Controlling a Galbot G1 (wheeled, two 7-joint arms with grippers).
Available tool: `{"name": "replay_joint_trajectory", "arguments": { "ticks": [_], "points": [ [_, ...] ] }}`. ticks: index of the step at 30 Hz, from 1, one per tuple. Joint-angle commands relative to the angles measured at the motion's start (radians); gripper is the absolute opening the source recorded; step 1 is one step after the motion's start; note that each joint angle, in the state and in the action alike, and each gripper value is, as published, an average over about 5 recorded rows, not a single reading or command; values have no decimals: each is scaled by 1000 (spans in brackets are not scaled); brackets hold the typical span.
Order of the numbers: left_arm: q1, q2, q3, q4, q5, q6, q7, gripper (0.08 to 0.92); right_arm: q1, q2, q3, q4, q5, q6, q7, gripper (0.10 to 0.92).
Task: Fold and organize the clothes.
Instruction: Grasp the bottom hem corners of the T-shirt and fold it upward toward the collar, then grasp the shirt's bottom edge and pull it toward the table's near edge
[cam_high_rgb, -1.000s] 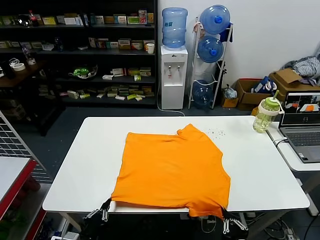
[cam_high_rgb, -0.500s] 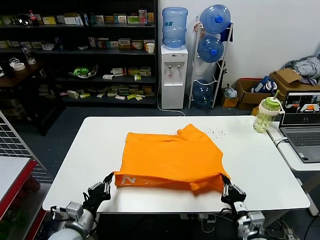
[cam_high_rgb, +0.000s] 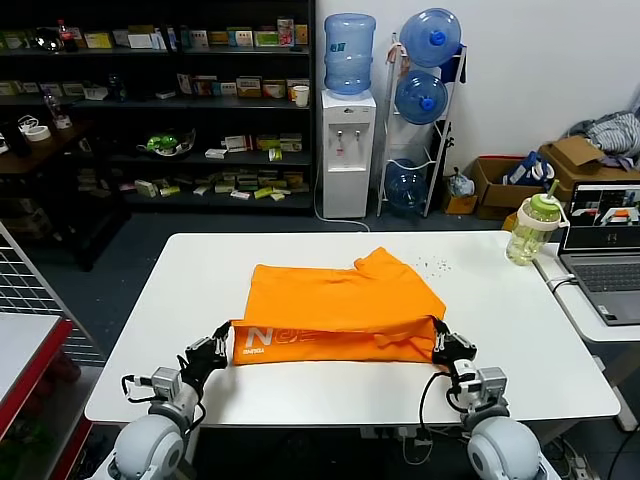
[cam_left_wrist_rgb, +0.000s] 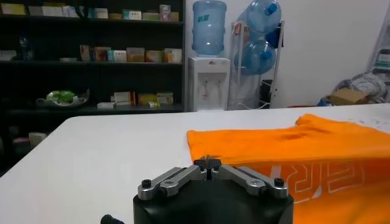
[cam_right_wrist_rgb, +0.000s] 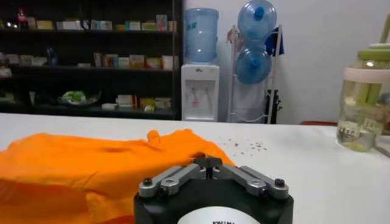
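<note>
While the T-shirt (cam_high_rgb: 335, 312) is lying folded at the middle of the white table (cam_high_rgb: 520, 330), its near hem is turning up white lettering. The left gripper (cam_high_rgb: 212, 350) and right gripper (cam_high_rgb: 447, 347) are pinching that fold's corners, fingertips together. Bare tabletop is surrounding the shirt.

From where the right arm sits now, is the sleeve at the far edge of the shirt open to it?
Probably yes: the right end effector is beside the shirt, and only flat orange fabric lies before the sleeve.
</note>
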Motion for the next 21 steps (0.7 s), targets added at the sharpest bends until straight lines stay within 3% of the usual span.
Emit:
{"name": "replay_joint_trajectory", "arguments": {
  "ticks": [1, 6, 13, 18, 21],
  "points": [
    [-89, -24, 27, 93, 6, 0, 5, 152, 151, 10, -72, -127, 9, 6, -11, 318],
    [-76, -34, 11, 80, 21, 8, -4, 266, 92, -9, -46, -78, -17, 8, -28, 466],
    [117, 16, -42, -111, 5, 47, -38, 474, -155, -99, 47, 56, -57, -1, -81, 648],
    [262, -18, -57, -162, 0, 49, -44, 612, -251, -106, 103, 77, -63, 11, -127, 793],
    [281, -48, -52, -162, 3, 47, -44, 699, -266, -94, 117, 76, -51, 2, -150, 818]
  ]
}}
